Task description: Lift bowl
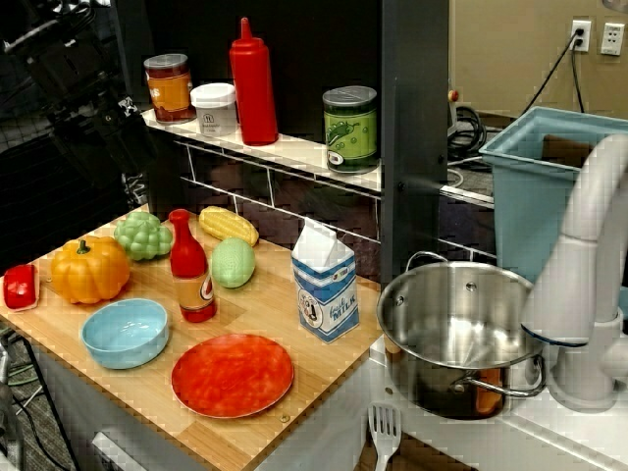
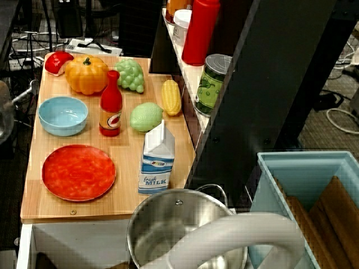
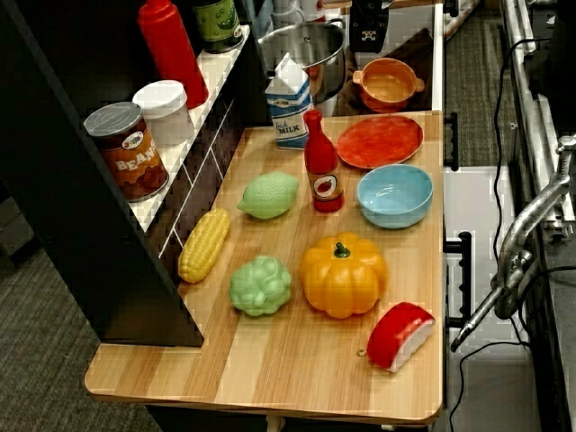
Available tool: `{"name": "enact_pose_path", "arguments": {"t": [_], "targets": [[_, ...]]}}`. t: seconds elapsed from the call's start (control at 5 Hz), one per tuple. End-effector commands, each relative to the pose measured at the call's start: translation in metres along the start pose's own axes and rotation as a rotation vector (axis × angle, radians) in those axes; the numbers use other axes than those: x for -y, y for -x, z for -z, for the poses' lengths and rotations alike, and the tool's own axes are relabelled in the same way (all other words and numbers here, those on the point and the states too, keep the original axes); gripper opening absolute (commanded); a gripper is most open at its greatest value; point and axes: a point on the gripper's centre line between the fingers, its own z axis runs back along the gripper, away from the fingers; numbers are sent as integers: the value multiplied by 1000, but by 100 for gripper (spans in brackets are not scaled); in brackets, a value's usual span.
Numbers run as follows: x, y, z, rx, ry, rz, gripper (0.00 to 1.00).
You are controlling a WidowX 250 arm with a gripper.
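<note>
The light blue bowl (image 1: 126,332) sits upright on the wooden desk (image 1: 294,363), near its front edge, with nothing inside it. Just beside it stands the red sauce bottle (image 1: 190,267), and the flat red-orange plate (image 1: 233,374) lies close by along the same front edge, not touching the bowl. On the bowl's other side is the orange pumpkin (image 1: 89,269), with a red-and-white wedge (image 1: 21,286) past it at the desk's end. Behind the bottle are a green bunch of grapes (image 1: 143,235), a corn cob (image 1: 228,225) and a pale green lemon-shaped fruit (image 1: 233,263). A milk carton (image 1: 325,283) stands upright towards the steel pot (image 1: 461,332) (which sits off the wood, in the white sink part).

The arm is a dark shape up at the far left corner in the front view, well apart from the bowl; its claw I cannot make out, so whether it is wide or narrow I cannot tell. Nothing is touching the bowl.
</note>
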Motion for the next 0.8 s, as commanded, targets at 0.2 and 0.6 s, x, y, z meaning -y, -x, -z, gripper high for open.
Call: {"name": "enact_pose_path", "arguments": {"t": [0.2, 0.6], "targets": [[-8, 7, 9, 6, -37, 34, 100], [-35, 17, 20, 22, -119, 136, 100]]}}
